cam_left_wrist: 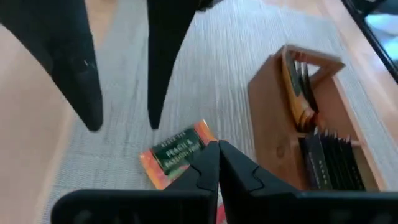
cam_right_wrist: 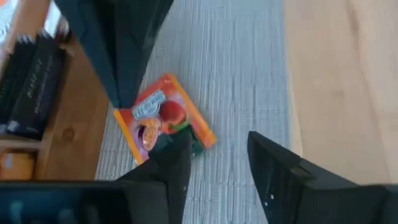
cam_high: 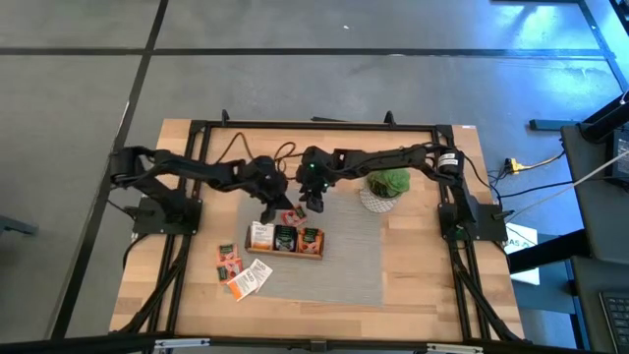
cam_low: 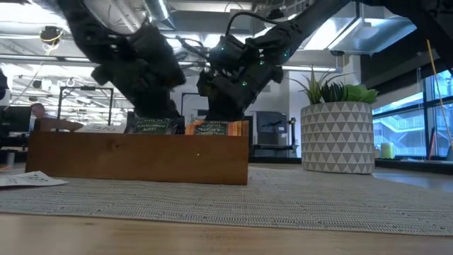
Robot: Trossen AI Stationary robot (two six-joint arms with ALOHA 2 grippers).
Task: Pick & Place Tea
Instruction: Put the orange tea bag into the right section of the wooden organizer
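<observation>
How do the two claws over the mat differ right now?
The left claw is shut, tips pressed together, while the right claw is open with a clear gap between its fingers. The left claw's tips sit at one edge of the orange tea sachet lying on the grey mat; the right claw's gap lies mostly beside that sachet, over bare mat. Both are low over the mat, next to the wooden tray, and neither holds anything.

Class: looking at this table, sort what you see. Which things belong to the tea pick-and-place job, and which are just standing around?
Part of the job:
- orange sachet lying on the mat
- sachets loose beside the mat
- wooden tray holding sachets
- left gripper, shut
- right gripper, open

Just there:
- potted plant
- grey mat
</observation>
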